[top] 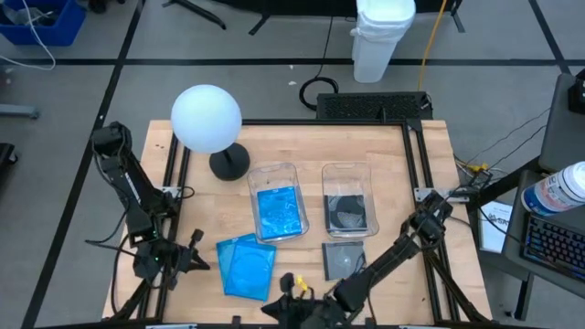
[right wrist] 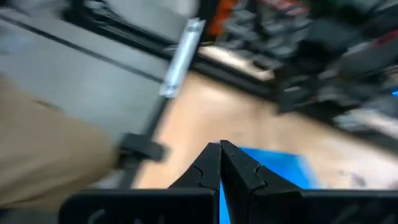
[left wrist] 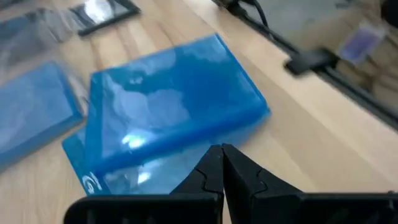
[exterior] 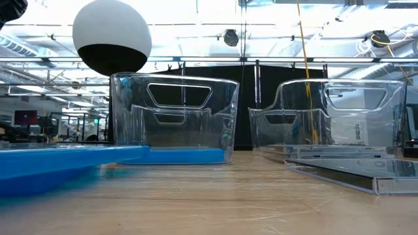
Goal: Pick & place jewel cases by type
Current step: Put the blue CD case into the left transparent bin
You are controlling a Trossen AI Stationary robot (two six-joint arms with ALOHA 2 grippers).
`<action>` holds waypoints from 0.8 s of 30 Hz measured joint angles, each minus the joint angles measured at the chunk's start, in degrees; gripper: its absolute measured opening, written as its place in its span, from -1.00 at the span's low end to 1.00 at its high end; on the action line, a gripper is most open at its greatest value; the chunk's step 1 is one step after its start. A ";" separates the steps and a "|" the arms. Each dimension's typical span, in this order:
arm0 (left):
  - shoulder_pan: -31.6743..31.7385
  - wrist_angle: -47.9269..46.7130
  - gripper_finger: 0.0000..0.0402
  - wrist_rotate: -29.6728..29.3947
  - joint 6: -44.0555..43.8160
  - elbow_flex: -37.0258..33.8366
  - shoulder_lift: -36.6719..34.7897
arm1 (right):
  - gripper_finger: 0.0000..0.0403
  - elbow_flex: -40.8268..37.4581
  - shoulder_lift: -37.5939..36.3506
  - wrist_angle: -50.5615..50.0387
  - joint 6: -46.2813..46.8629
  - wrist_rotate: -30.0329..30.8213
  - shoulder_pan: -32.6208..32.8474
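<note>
Two translucent blue jewel cases (top: 247, 267) lie overlapped on the table's near left part, the upper one (left wrist: 174, 112) askew on the lower. A dark jewel case (top: 343, 260) lies flat to their right. Another blue case (top: 279, 212) lies in the left clear bin (top: 274, 174), and a dark one (top: 347, 212) in the right clear bin (top: 345, 174). My left gripper (top: 195, 262) is shut, just left of the blue pair, its tips (left wrist: 222, 155) pointing at them. My right gripper (top: 291, 288) is shut at the near edge, with a blue case (right wrist: 273, 165) ahead of it.
A white globe lamp (top: 207, 119) on a dark base stands at the far left of the table. A black metal frame (top: 416, 155) borders the table. Bare wood lies between the bins and the lamp and along the table's right side.
</note>
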 joint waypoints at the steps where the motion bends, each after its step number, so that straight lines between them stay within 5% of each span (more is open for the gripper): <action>1: -0.18 -0.89 -0.97 0.76 -0.10 0.00 0.00 | -1.00 -0.53 -0.01 0.14 1.57 -4.03 -0.65; 4: 0.05 -3.36 -0.97 2.84 -0.70 0.00 0.00 | -0.99 -2.22 0.11 0.97 5.06 -12.98 -2.47; 9: 0.74 -4.80 -0.97 6.22 0.52 0.02 0.00 | -0.89 -5.74 0.02 6.54 19.56 -12.73 -6.30; 18: 0.72 -2.17 -0.95 6.82 7.57 0.02 0.00 | -0.11 -8.07 0.07 5.92 36.79 -19.43 -8.71; 24: 1.16 -0.68 -0.93 6.38 8.46 0.04 0.00 | 0.18 -8.05 0.05 6.68 29.13 -20.10 -7.56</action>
